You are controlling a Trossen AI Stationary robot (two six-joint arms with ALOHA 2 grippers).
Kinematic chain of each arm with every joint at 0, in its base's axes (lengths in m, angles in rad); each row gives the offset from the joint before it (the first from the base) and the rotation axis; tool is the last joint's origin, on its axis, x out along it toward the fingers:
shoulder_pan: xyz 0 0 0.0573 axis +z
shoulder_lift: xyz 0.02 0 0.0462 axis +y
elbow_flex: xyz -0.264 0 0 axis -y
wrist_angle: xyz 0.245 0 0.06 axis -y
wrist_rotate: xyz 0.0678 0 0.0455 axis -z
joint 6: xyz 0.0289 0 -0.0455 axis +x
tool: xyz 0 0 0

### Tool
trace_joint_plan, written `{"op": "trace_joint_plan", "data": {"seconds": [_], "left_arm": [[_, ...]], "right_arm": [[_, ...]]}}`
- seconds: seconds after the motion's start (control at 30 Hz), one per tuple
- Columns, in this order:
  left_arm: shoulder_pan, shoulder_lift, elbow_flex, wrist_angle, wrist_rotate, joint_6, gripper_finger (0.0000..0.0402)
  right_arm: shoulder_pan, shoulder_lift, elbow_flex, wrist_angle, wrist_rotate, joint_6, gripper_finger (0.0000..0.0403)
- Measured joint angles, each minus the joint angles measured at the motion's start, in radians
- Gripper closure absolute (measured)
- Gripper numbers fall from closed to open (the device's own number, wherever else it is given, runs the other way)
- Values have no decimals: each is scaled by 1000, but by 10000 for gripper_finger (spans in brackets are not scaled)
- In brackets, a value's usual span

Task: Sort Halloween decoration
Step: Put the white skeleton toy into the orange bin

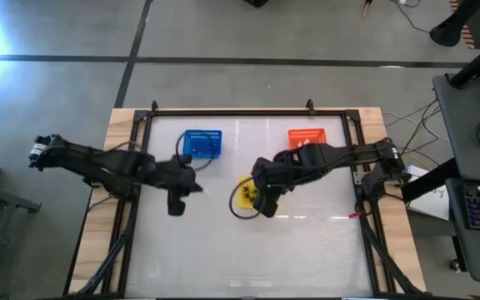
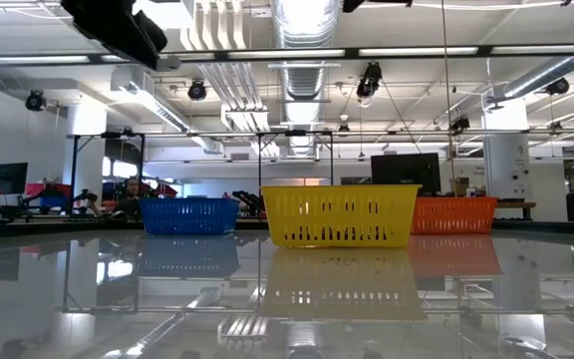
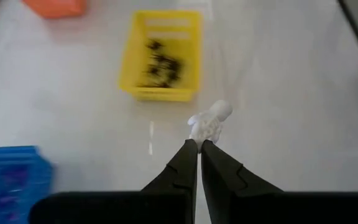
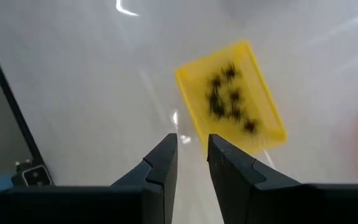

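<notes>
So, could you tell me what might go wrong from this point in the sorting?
1. The left gripper pinches a white trinket only by its end, most of it sticking out past the fingers; it could slip before reaching a basket.
2. The right gripper hovers with a narrow gap and nothing between its fingers beside the yellow basket, which holds black spiders; descending here might nudge the basket's rim.

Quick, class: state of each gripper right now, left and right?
Left gripper: shut on a white trinket.
Right gripper: jaws slightly apart, holding nothing visible, above the yellow basket.
</notes>
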Motion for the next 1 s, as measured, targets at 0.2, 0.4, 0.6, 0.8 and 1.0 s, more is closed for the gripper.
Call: {"op": "trace_joint_plan", "data": {"seconds": [0.2, 0.4, 0.6, 0.8, 1.0], "left_arm": [[143, -31, 0, 28, 2, 86, 401], [262, -47, 0, 127, 4, 126, 401], [345, -47, 0, 180, 4, 139, 401], [378, -51, 0, 269, 7, 153, 401], [396, -51, 0, 343, 7, 164, 401]], "right_arm": [[-94, 0, 0, 93, -38, -126, 321], [-200, 0, -5, 240, -152, -251, 321], [-308, 0, -8, 386, -279, -331, 321], [-409, 0, -11, 508, -426, -358, 321], [-490, 1, -27, 577, -547, -363, 321]]}}
